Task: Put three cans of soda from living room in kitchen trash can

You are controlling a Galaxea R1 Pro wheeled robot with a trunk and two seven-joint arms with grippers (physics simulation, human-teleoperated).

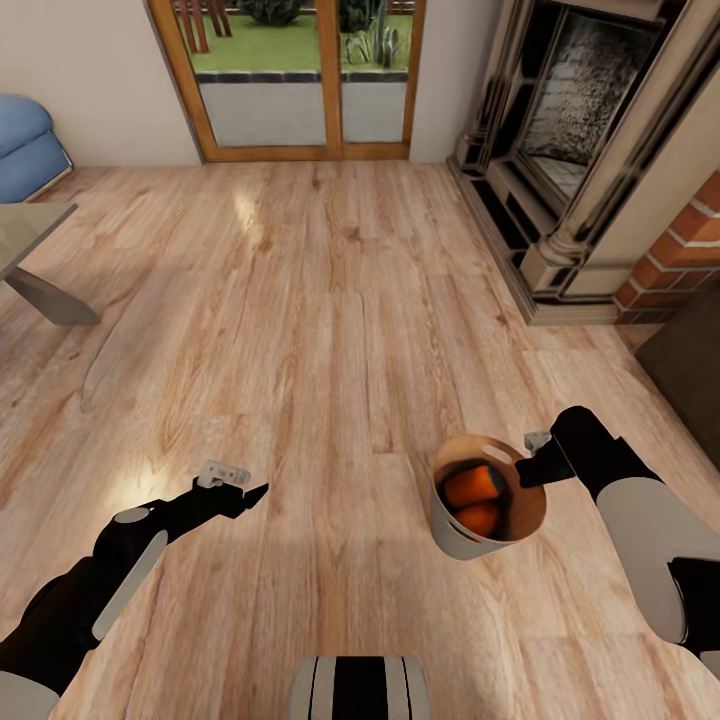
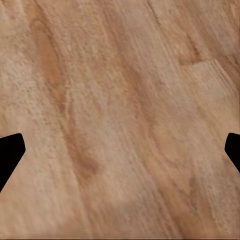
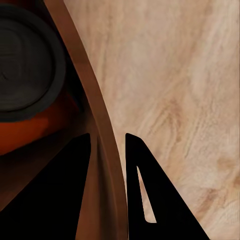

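Your trash can [image 1: 470, 538] is hanging at the lower right of the head view, above the wood floor [image 1: 320, 330], pale grey outside and copper-brown inside. Two orange soda cans [image 1: 474, 486] are lying inside it, one above the other; whether a third is sitting beneath them you cannot tell from here. Your right gripper [image 1: 527, 476] is pinching the can's rim on the side nearest that arm. The right wrist view is giving you what the head camera is not: the two dark fingers [image 3: 150, 195] are standing narrow with the brown wall [image 3: 102, 150] clamped between them, one inside and one outside, and a soda can's dark grey end [image 3: 25, 60] with orange body below it is lying right against the inner wall. Your left gripper [image 1: 250, 493] is hovering over bare floor at the lower left; the left wrist view is showing its fingertips [image 2: 10, 155] spread wide at the two edges with only planks between them. Farther out, the head view is taking in the wood-framed glass doors [image 1: 300, 80], the stone and brick fireplace [image 1: 590, 150], a blue sofa [image 1: 25, 140] and a grey table corner [image 1: 30, 250]. No label or writing is readable on the cans or the bucket.
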